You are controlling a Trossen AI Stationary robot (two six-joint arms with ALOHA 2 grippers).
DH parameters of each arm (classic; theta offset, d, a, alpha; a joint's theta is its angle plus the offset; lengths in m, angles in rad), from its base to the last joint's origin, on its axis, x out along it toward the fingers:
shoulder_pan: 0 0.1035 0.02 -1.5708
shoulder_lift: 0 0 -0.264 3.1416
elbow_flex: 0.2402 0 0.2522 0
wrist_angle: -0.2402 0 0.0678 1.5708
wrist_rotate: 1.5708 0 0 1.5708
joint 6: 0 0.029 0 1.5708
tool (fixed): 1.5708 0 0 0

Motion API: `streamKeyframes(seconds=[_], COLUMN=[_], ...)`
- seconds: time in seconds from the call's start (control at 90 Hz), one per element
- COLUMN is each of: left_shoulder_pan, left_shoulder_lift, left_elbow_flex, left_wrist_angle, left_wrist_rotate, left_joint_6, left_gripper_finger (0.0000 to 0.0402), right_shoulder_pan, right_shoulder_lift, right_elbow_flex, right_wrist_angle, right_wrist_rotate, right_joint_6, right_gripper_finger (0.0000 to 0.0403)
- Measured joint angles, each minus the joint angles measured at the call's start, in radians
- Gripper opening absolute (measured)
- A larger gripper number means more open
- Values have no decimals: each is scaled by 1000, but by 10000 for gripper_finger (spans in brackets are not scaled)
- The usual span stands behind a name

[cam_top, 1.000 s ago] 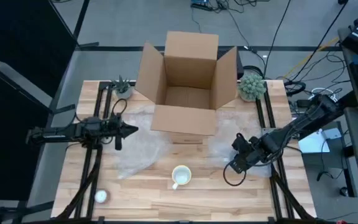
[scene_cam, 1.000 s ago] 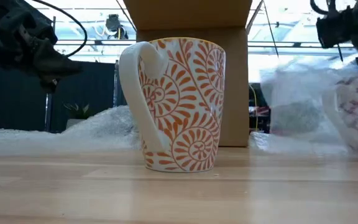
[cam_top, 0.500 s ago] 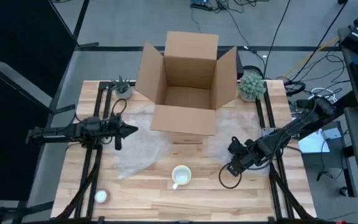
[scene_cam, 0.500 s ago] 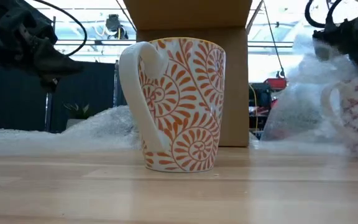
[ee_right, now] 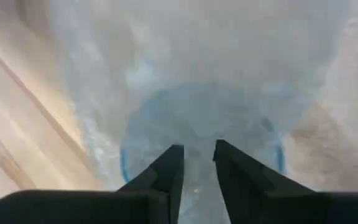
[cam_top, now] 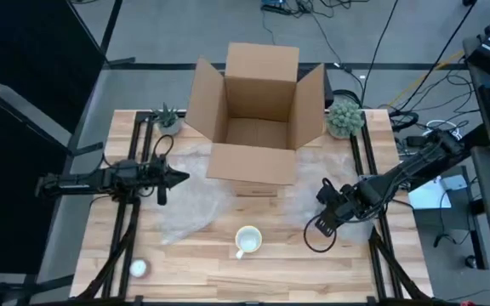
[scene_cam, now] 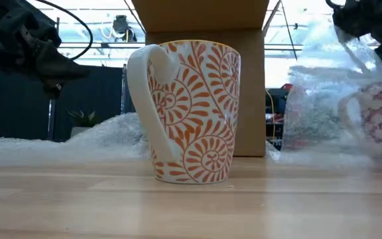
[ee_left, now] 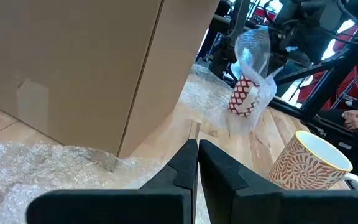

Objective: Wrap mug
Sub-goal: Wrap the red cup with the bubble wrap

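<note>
The white ceramic mug with an orange leaf pattern (scene_cam: pixel 191 111) stands upright near the front edge of the wooden desk (cam_top: pixel 194 272), in front of the open cardboard box (cam_top: pixel 258 110), its handle turned toward the left arm's side. A small white round object (cam_top: pixel 139 269) lies near the desk's front left corner, well apart from the box.

To the right of this orange mug, the right gripper (cam_top: pixel 334 208) hangs over a second mug – white with a red lattice pattern (ee_left: pixel 242 98) – which sits inside clear bubble wrap (scene_cam: pixel 330 113). The right gripper's fingers (ee_right: pixel 166 174) stand close together, pinching the wrap.

Left of the box's front, the left gripper (cam_top: pixel 177 178) hovers over the desk with its fingers (ee_left: pixel 219 165) pressed together, holding nothing. A loose sheet of bubble wrap (cam_top: pixel 190 208) lies spread between it and the orange mug.

Behind, beside the box's rear corners, stand two small green potted plants – one on the left (cam_top: pixel 168 118), one on the right (cam_top: pixel 344 116).
</note>
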Motion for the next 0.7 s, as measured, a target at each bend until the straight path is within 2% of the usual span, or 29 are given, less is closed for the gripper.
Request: streamKeyframes(seconds=[0.089, 0.2, 0.389, 0.533, 0.7], left_shoulder_pan=[0, 0, 0, 0, 0], left_shoulder_lift=[0, 0, 0, 0, 0], left_elbow_flex=[0, 0, 0, 0, 0], left_wrist_angle=[0, 0, -1, -1, 0], left_wrist_rotate=[0, 0, 0, 0, -5], left_joint_6=[0, 0, 0, 0, 1], left_gripper_finger=[3, 3, 3, 3, 3], right_shoulder_pan=[-6, -9, -35, -34, -34], right_shoulder_lift=[-5, -7, -59, -95, -109], right_elbow_flex=[1, 1, 62, 141, 220], right_wrist_angle=[-3, -2, -42, -94, -251], right_wrist_rotate=[-1, -10, -88, -101, 1], right_joint_6=[-15, -44, -86, -137, -126], right_gripper_finger=[93, 128, 175, 182, 172])
